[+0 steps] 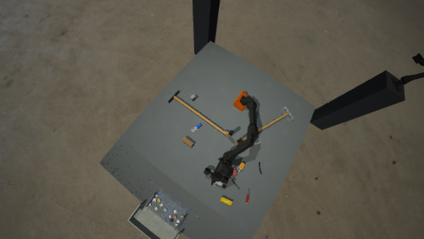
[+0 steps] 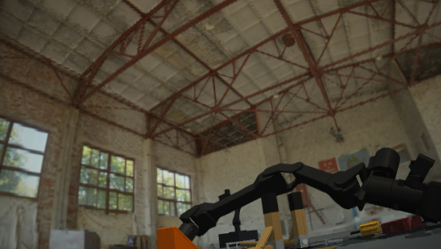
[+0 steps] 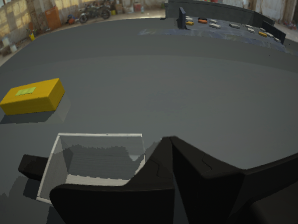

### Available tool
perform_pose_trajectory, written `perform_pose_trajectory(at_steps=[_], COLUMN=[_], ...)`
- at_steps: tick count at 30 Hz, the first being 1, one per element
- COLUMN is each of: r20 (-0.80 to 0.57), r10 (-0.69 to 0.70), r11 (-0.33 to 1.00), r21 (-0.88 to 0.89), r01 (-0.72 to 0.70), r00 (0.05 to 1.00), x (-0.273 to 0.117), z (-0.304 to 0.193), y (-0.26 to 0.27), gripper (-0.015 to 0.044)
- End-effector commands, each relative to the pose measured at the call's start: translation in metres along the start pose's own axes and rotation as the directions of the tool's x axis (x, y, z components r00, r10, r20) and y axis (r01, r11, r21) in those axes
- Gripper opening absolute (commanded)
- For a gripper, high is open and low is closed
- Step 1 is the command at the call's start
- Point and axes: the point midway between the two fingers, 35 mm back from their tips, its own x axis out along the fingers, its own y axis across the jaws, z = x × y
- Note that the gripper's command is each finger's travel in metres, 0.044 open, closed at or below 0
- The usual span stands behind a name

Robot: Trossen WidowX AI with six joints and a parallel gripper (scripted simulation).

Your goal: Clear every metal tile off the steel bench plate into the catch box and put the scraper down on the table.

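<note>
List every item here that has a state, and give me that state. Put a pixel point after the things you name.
Gripper (image 1: pixel 218 184) (image 3: pixel 168 143): shut, nothing seen between its fingers.
Black-headed long-handled tool (image 1: pixel 199 114): not gripped.
Pale-headed long-handled tool (image 1: pixel 273 122): not gripped.
Metal tiles (image 1: pixel 165 209) (image 3: pixel 215 25): scattered on the bench plate, not cleared.
Bench plate (image 1: pixel 174 203) (image 3: pixel 220 36): still to be cleared.
Catch box (image 1: pixel 155 226): open-topped, no tiles visible inside.
Yellow block (image 1: pixel 226 201) (image 3: pixel 32 97): lying flat.
</note>
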Motion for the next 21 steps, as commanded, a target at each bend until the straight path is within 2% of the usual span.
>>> perform_pose_trajectory(at_steps=[1,21], r20=[0.004,0.004], r10=[0.002,0.002], r11=[1.000,1.000], r21=[0.002,0.003], r01=[-0.002,-0.002], r00=[1.000,1.000], x=[0.000,-0.001], z=[0.002,0.000], y=[0.009,0.042], gripper=[0.0000,0.0000])
